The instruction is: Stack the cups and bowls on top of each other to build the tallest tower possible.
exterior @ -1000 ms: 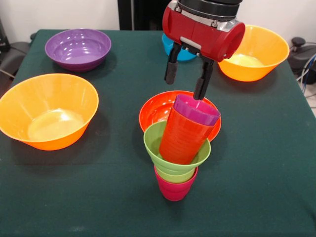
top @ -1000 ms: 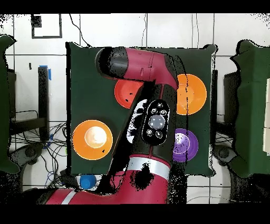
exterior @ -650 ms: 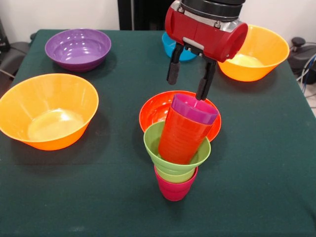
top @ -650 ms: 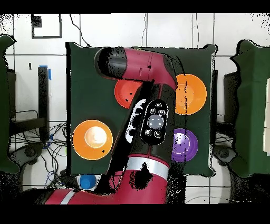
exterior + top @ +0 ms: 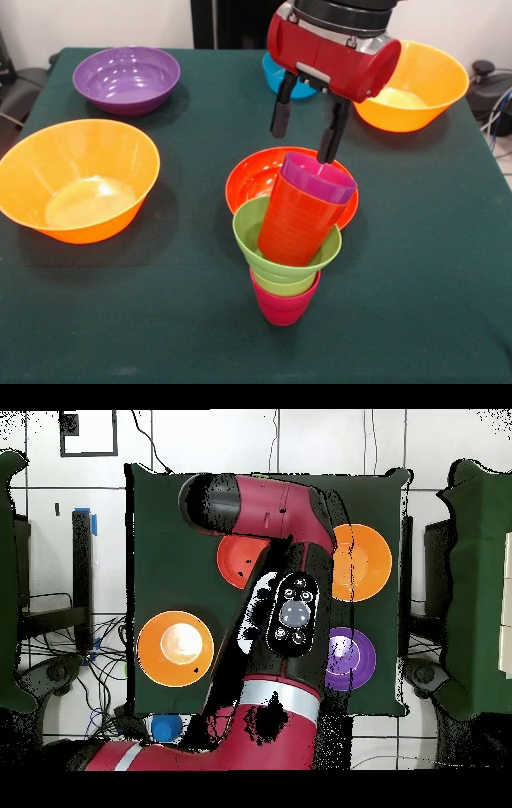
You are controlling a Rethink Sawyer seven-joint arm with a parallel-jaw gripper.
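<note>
While the tower (image 5: 290, 240) stands near the worktop's (image 5: 416, 320) front edge — crimson cup, lime green cup and small lime green bowl, with the orange-red and purple cups nested and leaning on top — five bowls remain unstacked. The gripper (image 5: 306, 132) hovers just above the tower, fingers (image 5: 280, 116) apart and empty. Judged, the red-orange bowl (image 5: 254, 178) stands clear of the tower's back; open worktop lies in front and to either side.

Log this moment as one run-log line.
gripper: open, empty, above tower | tower: crimson cup, green cup, green bowl, orange-red cup, purple cup; top leaning | red-orange bowl: behind tower | loose: two orange bowls, purple bowl
</note>
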